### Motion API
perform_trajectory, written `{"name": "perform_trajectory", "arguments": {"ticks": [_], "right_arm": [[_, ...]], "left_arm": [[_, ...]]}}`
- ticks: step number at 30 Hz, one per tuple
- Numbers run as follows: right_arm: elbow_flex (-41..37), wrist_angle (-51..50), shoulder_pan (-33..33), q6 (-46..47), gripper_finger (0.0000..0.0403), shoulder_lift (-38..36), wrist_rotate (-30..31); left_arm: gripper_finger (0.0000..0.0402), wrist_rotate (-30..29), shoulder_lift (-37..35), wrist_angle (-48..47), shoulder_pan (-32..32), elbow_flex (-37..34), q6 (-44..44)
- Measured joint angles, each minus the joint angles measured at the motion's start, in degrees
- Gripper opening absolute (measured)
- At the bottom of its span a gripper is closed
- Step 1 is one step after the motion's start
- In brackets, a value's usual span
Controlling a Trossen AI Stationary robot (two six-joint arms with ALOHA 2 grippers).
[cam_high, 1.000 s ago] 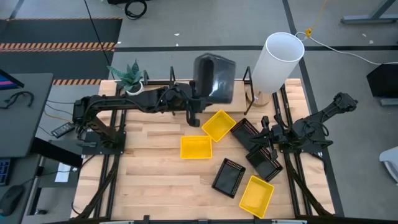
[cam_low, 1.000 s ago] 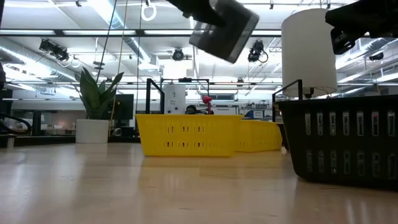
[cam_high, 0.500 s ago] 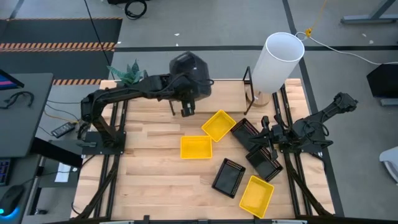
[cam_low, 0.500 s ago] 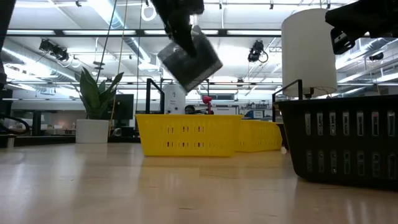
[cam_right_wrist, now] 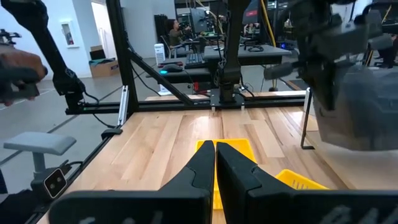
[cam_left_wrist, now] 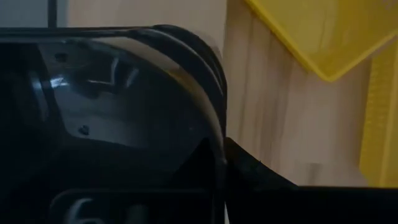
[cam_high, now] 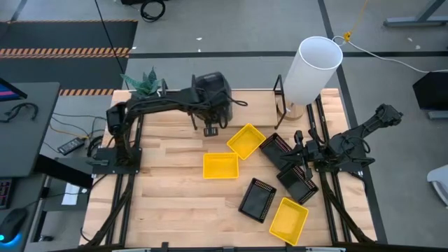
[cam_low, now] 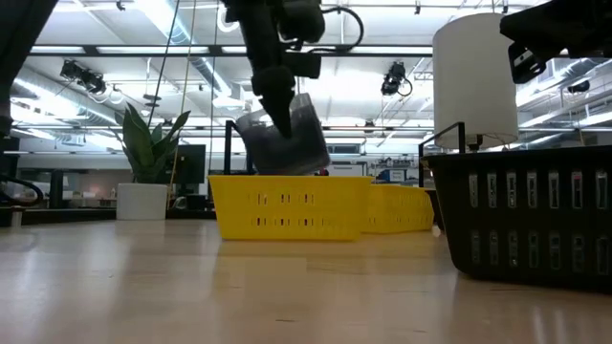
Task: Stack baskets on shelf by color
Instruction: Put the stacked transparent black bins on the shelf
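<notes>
Grey basket swings back toward the shelf's left end.

The left gripper (cam_high: 210, 119), jaws clamped on the dark grey basket (cam_high: 212, 94), has carried it leftward and lower since a second ago, over the shelf (cam_high: 252, 98); the right gripper (cam_high: 297, 159), jaws closed empty, waits high above the black baskets (cam_high: 294, 175).

1. Table (cam_high: 175, 203): light wood planks, smooth, low sheen.
2. Yellow baskets (cam_high: 220, 166): bright plastic, slotted walls, slightly glossy.
3. Black baskets (cam_high: 256, 199): perforated plastic, matt.
4. Dark grey basket (cam_low: 284, 143): smooth plastic, glossy highlights.
5. White cylinder (cam_high: 312, 68), far right corner: smooth, matt.
6. Shelf rods (cam_high: 278, 87): thin black metal.
</notes>
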Motion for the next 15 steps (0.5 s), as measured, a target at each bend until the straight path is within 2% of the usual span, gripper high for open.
{"name": "perform_trajectory", "arguments": {"ticks": [7,15], "right_arm": [[0.0,0.1,0.0,0.0,0.0023,0.0,0.0],[0.0,0.0,0.0,0.0,0.0023,0.0,0.0]], "left_arm": [[0.0016,-0.4,2.8,-1.4,-0.3,0.0,1.4],[0.0016,-1.8,2.9,-3.7,-0.6,0.4,1.1]]}}
